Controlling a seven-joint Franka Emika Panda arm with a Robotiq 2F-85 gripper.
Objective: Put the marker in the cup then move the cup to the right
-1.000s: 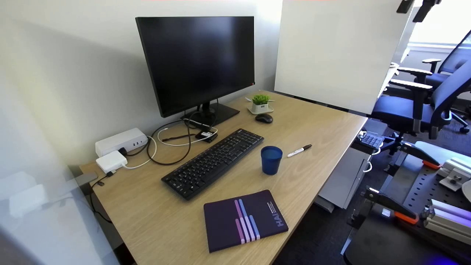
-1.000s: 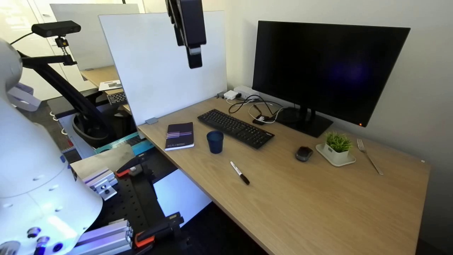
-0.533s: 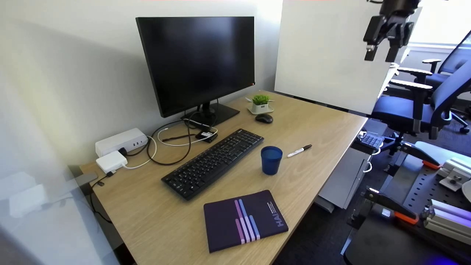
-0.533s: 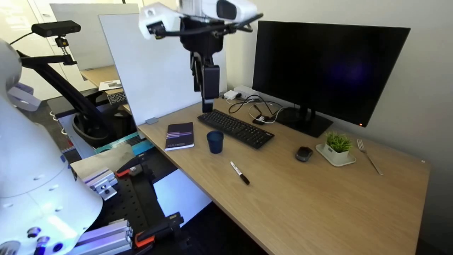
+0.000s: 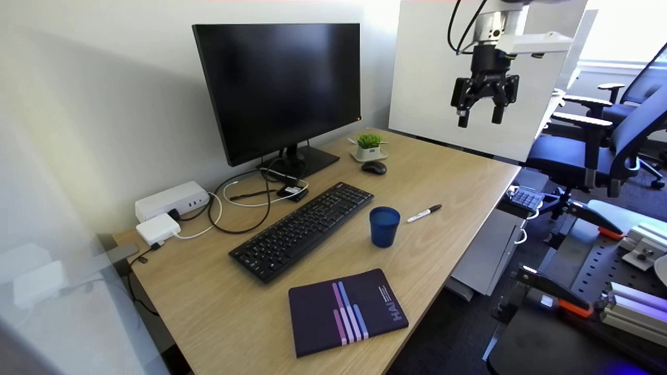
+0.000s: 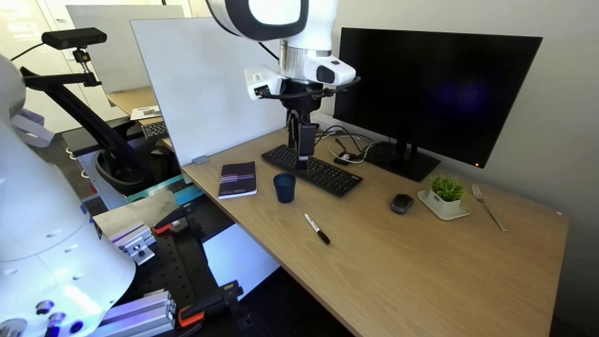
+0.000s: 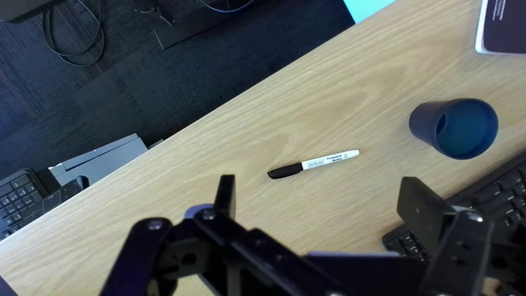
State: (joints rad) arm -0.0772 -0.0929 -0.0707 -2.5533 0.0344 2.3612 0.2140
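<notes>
- On the marker [image 7: 313, 164] I am reading "Permanent Marker"; the boxed print beside it is looking too small to read.
- The notebook [image 5: 348, 312] is showing "HAI" on its striped cover; its finer lines are looking too small too.
- The marker is lying on the wood-grained worktop [image 6: 421, 276], near the cup [image 5: 384, 229] but apart from it, white end pointing cupward.
- The cup is standing upright between notebook and marker.
- I am holding my tool [image 5: 480, 120] above the worktop, its jaws spread wide.
- The keyboard [image 5: 302, 230], mouse [image 5: 374, 167], plant [image 5: 369, 140] and monitor [image 5: 284, 88] are sharing the worktop.
- At one end of the worktop a white panel [image 5: 443, 67] is standing, with a blue chair [image 5: 557, 151] beyond.
- Below, dark carpet [image 7: 185, 82] is showing.
</notes>
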